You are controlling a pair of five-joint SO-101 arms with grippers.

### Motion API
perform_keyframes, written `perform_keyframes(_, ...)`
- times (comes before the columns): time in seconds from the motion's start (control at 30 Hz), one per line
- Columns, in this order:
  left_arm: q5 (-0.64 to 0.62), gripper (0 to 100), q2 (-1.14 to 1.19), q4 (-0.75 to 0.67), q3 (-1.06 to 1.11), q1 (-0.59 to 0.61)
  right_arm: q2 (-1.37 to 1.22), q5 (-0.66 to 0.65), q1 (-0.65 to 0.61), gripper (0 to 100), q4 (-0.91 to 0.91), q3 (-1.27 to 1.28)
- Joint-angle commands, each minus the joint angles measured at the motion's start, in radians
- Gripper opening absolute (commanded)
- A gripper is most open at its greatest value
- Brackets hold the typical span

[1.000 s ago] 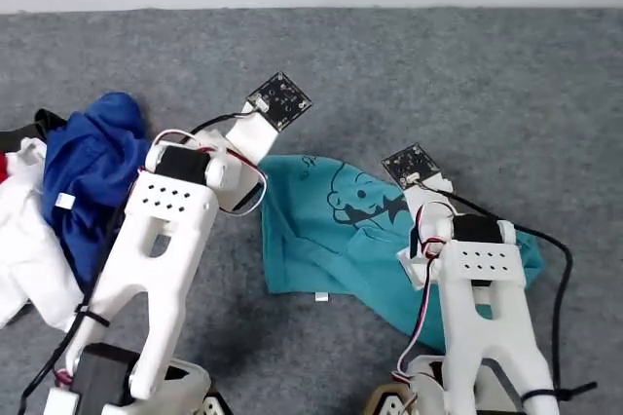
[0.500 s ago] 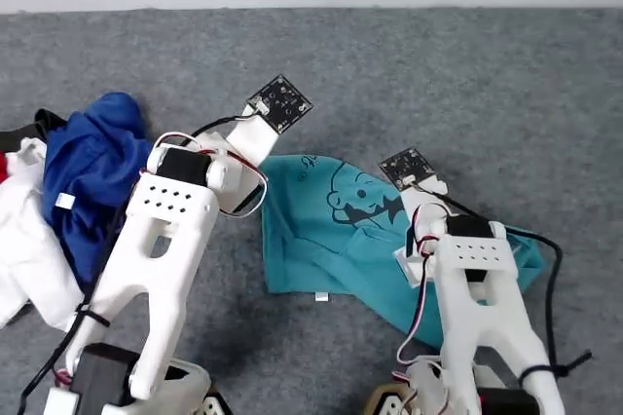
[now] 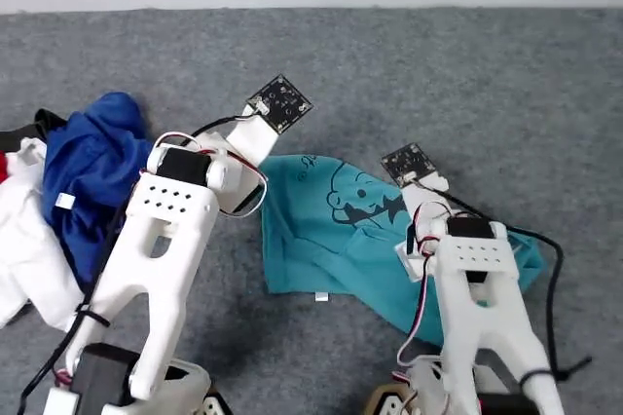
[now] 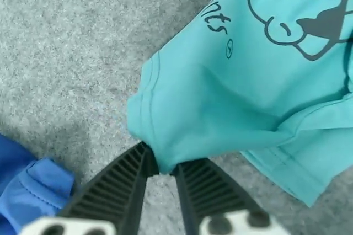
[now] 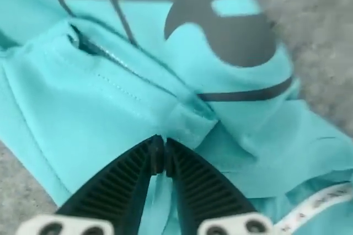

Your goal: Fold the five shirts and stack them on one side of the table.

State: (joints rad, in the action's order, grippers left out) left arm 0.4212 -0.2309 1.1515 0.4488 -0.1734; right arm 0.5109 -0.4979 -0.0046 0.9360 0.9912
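Pinching the teal shirt with both sets of jaws, I have it lying rumpled across the lower middle of the high view, printed side up on the grey table. My left gripper is nearly closed, its tips nipping a hemmed corner of the cloth at the shirt's left edge, where bare table begins. My right gripper is drawn in almost tip to tip on a raised fold of the same shirt, close to the dark print. At the left edge of the high view lies a heap, a blue shirt draped against a white shirt lower in the frame, both apart from the teal one.
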Motion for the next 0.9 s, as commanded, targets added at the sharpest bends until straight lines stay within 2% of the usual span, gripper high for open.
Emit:
perform_keyframes(0.0,-0.008,2,-0.012,-0.015,-0.012,0.000,0.159,-0.008,0.004,0.9,0.054,-0.049)
perform_keyframes(0.17,-0.008,2,-0.014,-0.014,-0.021,0.000,0.407,-0.006,0.004,0.9,0.151,-0.137)
perform_keyframes(0.3,-0.008,2,-0.015,-0.003,-0.094,0.002,0.565,-0.014,0.005,0.9,0.150,-0.143)
perform_keyframes(0.5,-0.008,2,-0.015,0.160,-0.328,0.009,0.659,-0.043,0.090,0.8,0.153,-0.261)
perform_keyframes(0.87,-0.008,2,-0.015,0.439,-0.777,0.011,0.664,-0.043,0.219,0.8,0.153,-0.738)
